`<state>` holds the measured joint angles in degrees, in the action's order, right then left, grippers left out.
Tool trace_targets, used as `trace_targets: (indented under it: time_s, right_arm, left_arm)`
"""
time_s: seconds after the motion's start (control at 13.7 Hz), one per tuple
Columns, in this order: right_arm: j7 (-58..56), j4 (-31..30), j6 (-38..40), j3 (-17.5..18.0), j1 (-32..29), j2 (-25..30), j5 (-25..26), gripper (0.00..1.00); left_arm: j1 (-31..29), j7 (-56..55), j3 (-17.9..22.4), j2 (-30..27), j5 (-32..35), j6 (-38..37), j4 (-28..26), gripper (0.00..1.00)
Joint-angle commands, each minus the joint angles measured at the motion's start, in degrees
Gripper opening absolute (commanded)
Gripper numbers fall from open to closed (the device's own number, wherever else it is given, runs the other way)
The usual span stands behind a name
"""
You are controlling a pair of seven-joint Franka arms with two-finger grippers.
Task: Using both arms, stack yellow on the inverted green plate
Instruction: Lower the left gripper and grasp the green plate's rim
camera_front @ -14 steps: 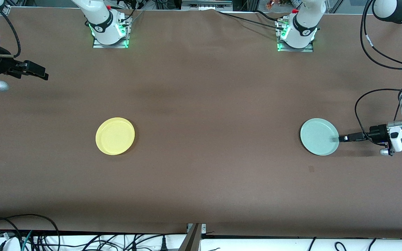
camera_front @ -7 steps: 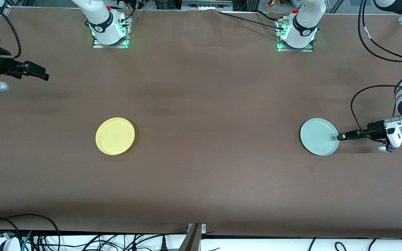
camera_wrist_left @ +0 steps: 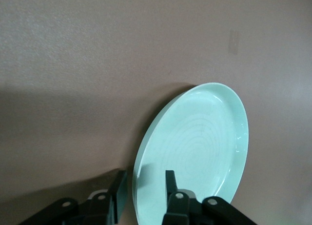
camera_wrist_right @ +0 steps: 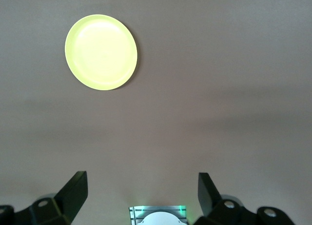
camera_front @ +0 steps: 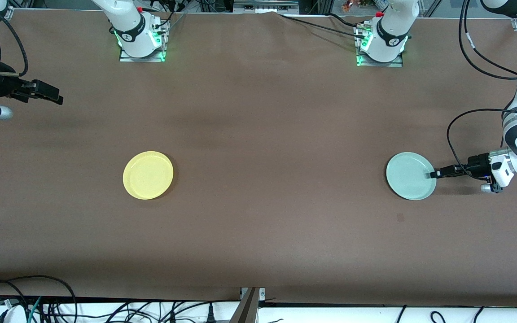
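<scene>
Left gripper (camera_wrist_left: 142, 191) straddles rim of round pale mint-green plastic plate (camera_front: 410, 176) at left arm's end of table; fingers apart, seemingly not yet clamped. Step: grasping for inversion. Next needs firm pinch, lift, flip. Right gripper (camera_front: 45, 92) waits open. Round pale yellow plastic plate (camera_front: 148, 175) lies well apart.

We saw the left gripper (camera_wrist_left: 143, 195) only in part: the left wrist view's edge cut its fingers (camera_wrist_left: 118, 192) off at their bases, and also the green plate (camera_wrist_left: 195, 152) at its rim next to them. Whether the fingers pressed on that rim, we could not tell. In the front view the fingertips were too small to separate. The right gripper (camera_front: 45, 93) sat at that view's edge, its arm cut off. In the right wrist view only the tips of its spread fingers (camera_wrist_right: 73, 191) showed.
</scene>
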<state>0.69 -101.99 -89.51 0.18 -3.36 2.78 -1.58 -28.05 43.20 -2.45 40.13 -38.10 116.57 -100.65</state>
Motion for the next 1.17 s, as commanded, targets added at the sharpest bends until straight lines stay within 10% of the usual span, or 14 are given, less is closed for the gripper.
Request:
trace_targets:
  time_s: [0.0, 0.58, 1.09]
  right_arm:
    - [0.2, -0.8, -0.9, -0.1, 0.3, 0.5, 0.6, 1.00]
    - [0.1, -0.8, -1.1, -0.1, 0.3, 0.5, 0.6, 1.00]
    - [0.1, -0.8, -1.1, -0.1, 0.3, 0.5, 0.6, 1.00]
  left_arm:
    - [0.5, 1.1, -0.1, -2.1, 1.5, 0.9, -2.1, 0.00]
    - [2.9, 0.7, -0.3, -5.1, 2.5, 0.7, -0.4, 0.00]
    - [19.7, -16.1, -0.5, -13.7, 32.6, 2.1, 7.6, 0.00]
